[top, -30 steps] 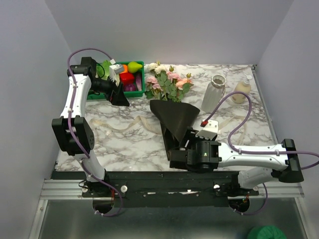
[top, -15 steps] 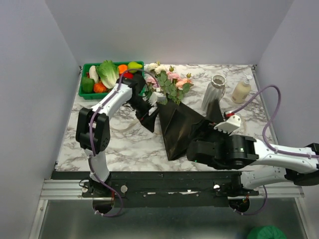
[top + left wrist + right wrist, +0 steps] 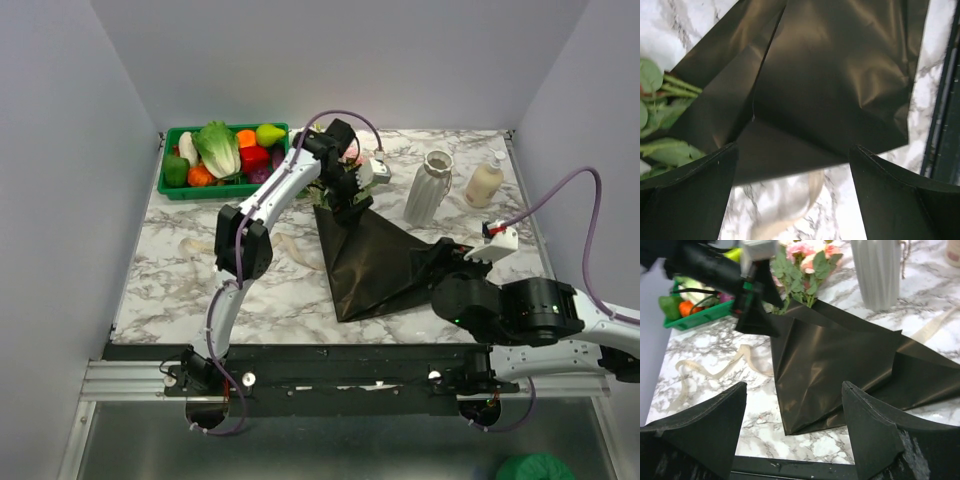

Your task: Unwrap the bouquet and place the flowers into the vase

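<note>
The bouquet's dark paper [image 3: 375,262] lies unfolded and flat on the marble, also seen in the right wrist view [image 3: 840,360] and the left wrist view [image 3: 830,75]. The flowers [image 3: 805,260] rest at its far end, green stems [image 3: 670,90] lying on the paper; from above the left arm covers most of them. My left gripper [image 3: 343,205] hovers open over the paper's top edge [image 3: 792,165], holding nothing. The white ribbed vase [image 3: 428,188] stands upright to the right of the flowers. My right gripper [image 3: 447,283] is open and empty at the paper's near right [image 3: 795,410].
A green crate [image 3: 178,190] of toy vegetables sits at the back left. A cream bottle [image 3: 484,183] stands right of the vase. Loose cream ribbon [image 3: 292,246] lies left of the paper, with another piece [image 3: 195,245] further left. The table's dark front rail [image 3: 805,470] is just below the paper.
The left arm swung right from the crate to above the flowers. The right arm drew back to the right and its jaws widened. The paper cone spread out flat.
</note>
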Controlling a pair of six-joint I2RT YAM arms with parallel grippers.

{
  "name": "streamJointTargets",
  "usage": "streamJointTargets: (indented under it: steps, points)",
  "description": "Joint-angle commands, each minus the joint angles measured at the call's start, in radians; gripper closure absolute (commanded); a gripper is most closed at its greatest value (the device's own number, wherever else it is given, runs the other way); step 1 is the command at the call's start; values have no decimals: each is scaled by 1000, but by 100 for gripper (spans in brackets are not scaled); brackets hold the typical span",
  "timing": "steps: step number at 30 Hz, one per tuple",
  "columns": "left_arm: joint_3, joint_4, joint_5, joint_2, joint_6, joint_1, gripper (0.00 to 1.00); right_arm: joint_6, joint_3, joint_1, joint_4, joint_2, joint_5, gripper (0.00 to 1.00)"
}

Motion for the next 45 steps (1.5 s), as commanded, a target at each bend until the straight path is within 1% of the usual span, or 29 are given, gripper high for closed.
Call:
streamJointTargets:
  steps: [1, 2, 3, 6, 8, 9, 13, 14, 15, 17, 18, 19, 20, 21, 23, 24, 26, 27, 28, 30, 31, 32, 34, 35, 36, 38, 39, 41, 45]
  points:
    - [46, -148, -108, 79, 55, -70, 1, -262, -98, 5, 250, -147, -44, 16]
    - [43, -130, -106, 87, 38, -71, 1, -294, -142, 4, 288, -175, -53, 16]
    - [43, -95, -103, 101, 26, -71, 1, -367, -170, 4, 374, -228, -62, 16]
    - [29, -15, -111, 119, -24, -71, 1, -456, -228, 4, 472, -276, -93, 16]
    - [0, 25, -129, 119, -45, -71, 1, -477, -235, 5, 477, -276, -104, 16]
    - [-20, 86, -138, 107, -77, -70, 1, -489, -233, 4, 477, -270, -110, 16]
    - [-80, 208, -181, 77, -123, -68, 1, -504, -228, 4, 473, -229, -103, 16]
    - [-80, 218, -186, 73, -132, -67, 1, -485, -227, 4, 450, -210, -87, 16]
    - [-82, 229, -189, 64, -138, -65, 1, -311, -215, -11, 289, -192, -76, 17]
    - [-89, 232, -181, 58, -137, -58, 1, -79, -182, -66, 86, -158, -119, 16]
    - [-98, 229, -194, 49, -132, -56, 1, -11, -193, -153, 24, -137, -156, 15]
    - [-108, 229, -206, 44, -128, -50, 1, -1, -246, -196, 29, -135, -243, 13]
    - [-130, 228, -220, 41, -118, -48, 1, -4, -282, -234, 52, -140, -281, 13]
    - [-144, 228, -232, 35, -120, -42, 1, -41, -319, -291, 139, -162, -315, 12]
    - [-173, 221, -240, 24, -118, -16, 1, -76, -444, -343, 242, -202, -412, 11]
    - [-213, 228, -243, 6, -132, -7, 1, -116, -486, -398, 344, -219, -443, 11]
    - [-256, 244, -250, -15, -132, 17, 1, -153, -590, -445, 443, -268, -524, 11]
    - [-296, 248, -253, -35, -131, 24, 1, -208, -621, -491, 550, -285, -555, 9]
    - [-315, 254, -255, -46, -123, 31, 2, -242, -650, -515, 610, -314, -625, 8]
    - [-351, 255, -250, -68, -120, 51, 6, -301, -708, -592, 730, -336, -688, 8]
    - [-356, 246, -249, -72, -109, 56, 14, -326, -725, -617, 767, -344, -745, 7]
    - [-356, 238, -238, -72, -106, 60, 17, -352, -739, -638, 804, -363, -771, 7]
    - [-349, 222, -231, -72, -101, 76, 19, -427, -774, -713, 913, -376, -864, 7]
    - [-349, 220, -227, -72, -103, 79, 19, -441, -776, -739, 927, -365, -884, 7]
    - [-347, 220, -227, -74, -103, 82, 18, -476, -776, -799, 948, -350, -911, 6]
    - [-349, 220, -226, -77, -103, 87, 16, -518, -776, -876, 982, -319, -1035, 6]
    - [-350, 221, -224, -77, -100, 87, 15, -556, -779, -947, 1044, -286, -1085, 7]
    - [-352, 218, -227, -78, -98, 88, 14, -582, -772, -1006, 1079, -238, -1180, 7]
    - [-362, 215, -224, -85, -89, 93, 13, -668, -745, -1162, 1167, -103, -1303, 9]
